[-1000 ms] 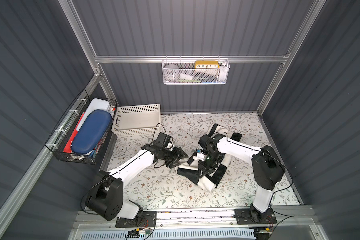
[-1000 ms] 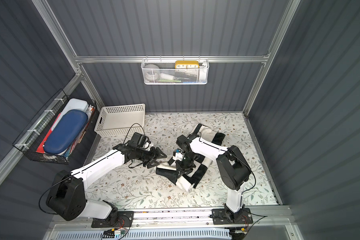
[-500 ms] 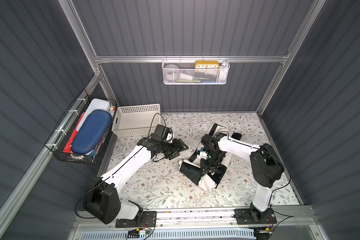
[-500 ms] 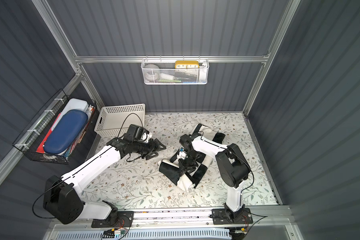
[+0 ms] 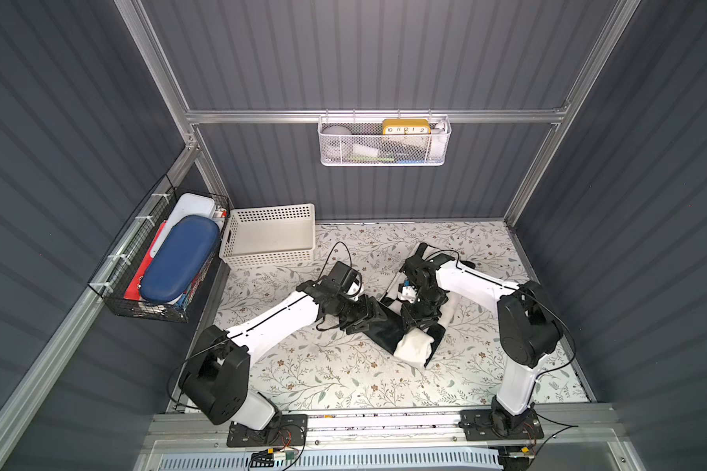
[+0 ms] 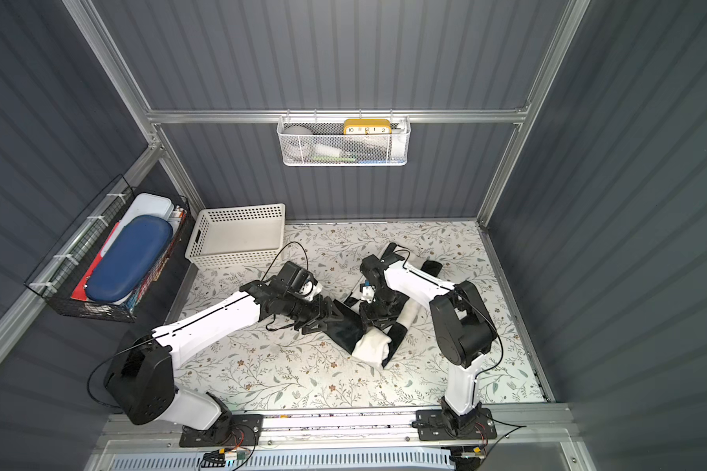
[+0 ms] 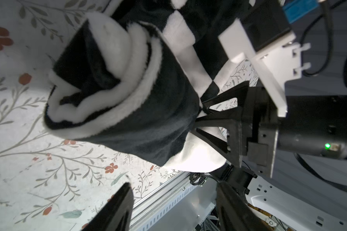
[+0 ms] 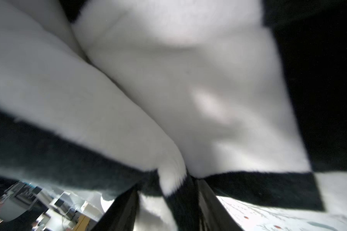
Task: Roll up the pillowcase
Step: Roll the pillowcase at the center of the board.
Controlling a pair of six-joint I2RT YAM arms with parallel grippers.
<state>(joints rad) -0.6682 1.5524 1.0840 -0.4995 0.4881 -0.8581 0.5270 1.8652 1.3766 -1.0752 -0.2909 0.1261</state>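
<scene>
The right end effector has its jaws apart, and a fold of the pillowcase fills the gap between them. Whether they pinch it I cannot tell. In the left wrist view its black truss fingers press into the side of the roll, about midway along it. The left end effector is spread wide with nothing between its fingers. It sits just beside the roll's black end, whose spiral of layers faces it across a strip of bare desk.

In both top views the pillowcase lies right of the desk's middle. Its near part is rolled into a thick bundle, black at the left end and white at the right. The unrolled rest runs away toward the back wall. The right arm lies over that flat part and hides most of it, so only patches of white and black show around the arm. The left arm crosses the desk from the near left corner.

Well apart from the cloth, a white basket stands in the desk's far left corner. A wire rack on the left wall holds a blue case. A mesh tray hangs on the back wall with a yellow clock in it. A rail along the near edge carries both arm bases.
</scene>
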